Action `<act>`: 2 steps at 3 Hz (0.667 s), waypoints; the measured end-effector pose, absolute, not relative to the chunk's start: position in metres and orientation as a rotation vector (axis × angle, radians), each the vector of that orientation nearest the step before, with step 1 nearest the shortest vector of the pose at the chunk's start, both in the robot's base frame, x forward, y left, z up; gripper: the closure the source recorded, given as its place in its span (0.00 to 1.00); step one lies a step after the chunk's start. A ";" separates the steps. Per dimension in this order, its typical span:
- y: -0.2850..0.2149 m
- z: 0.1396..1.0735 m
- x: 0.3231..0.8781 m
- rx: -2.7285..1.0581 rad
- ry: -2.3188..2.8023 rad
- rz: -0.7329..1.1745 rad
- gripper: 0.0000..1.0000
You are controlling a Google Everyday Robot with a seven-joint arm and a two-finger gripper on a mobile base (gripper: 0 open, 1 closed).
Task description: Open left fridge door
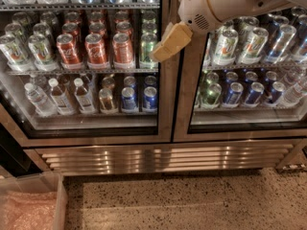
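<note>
Nearest, low L: clear plastic bin (29,200) on speckled floor (192,200), then steel vent grille (158,157) under fridge. Above, gripper (171,42) parked against centre stiles, right at R edge of left fridge door (165,114) (shut, L half of view), prob. lined up to catch that edge & pull; open or closed, can't tell. Behind glass, front row: 3 red cans (97,49), 1 green can (147,47); shelf below: 3 water bottles (60,95), 2 blue cans (128,98).
</note>
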State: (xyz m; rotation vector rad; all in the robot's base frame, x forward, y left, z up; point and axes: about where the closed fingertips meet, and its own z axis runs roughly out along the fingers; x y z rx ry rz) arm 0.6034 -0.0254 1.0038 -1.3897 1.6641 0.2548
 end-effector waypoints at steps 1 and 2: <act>-0.027 1.004 0.602 -1.390 1.664 0.255 0.00; -0.025 1.002 0.601 -1.396 1.658 0.275 0.00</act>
